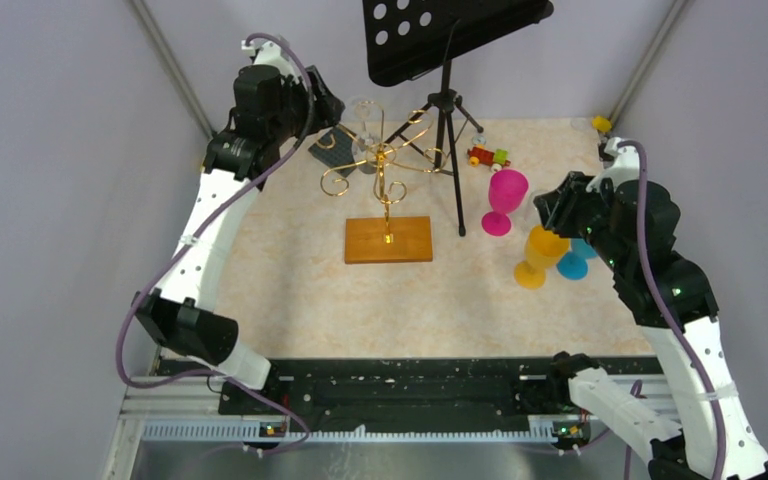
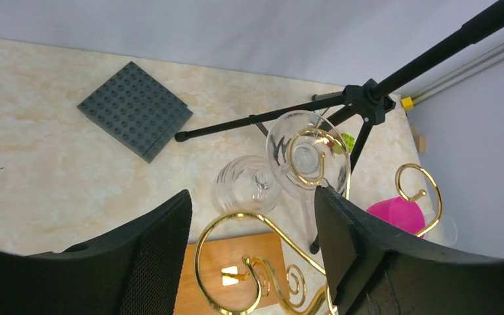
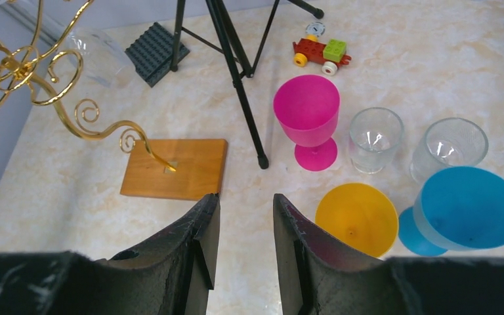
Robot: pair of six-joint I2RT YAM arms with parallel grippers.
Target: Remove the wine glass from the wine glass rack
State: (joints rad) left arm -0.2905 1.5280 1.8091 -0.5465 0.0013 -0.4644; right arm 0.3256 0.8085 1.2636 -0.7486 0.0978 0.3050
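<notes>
The wine glass rack [image 1: 385,165] is a gold wire tree on an orange-brown wooden base [image 1: 389,240] in mid-table. A clear wine glass [image 1: 365,125] hangs upside down from a spiral arm on its back left. In the left wrist view the glass's foot [image 2: 308,156] sits in a gold loop, and its bowl [image 2: 246,184] hangs below. My left gripper [image 2: 251,197] is open and empty, just above and short of the glass. My right gripper [image 3: 246,197] is open and empty over the table's right side, far from the rack [image 3: 39,85].
A black tripod music stand [image 1: 447,110] stands right behind the rack, its legs close to the glass. A grey studded plate [image 1: 335,150] lies at back left. Pink [image 1: 506,195], yellow [image 1: 540,255] and blue [image 1: 572,262] goblets, two clear tumblers [image 3: 375,138] and a toy train [image 1: 487,156] are at right.
</notes>
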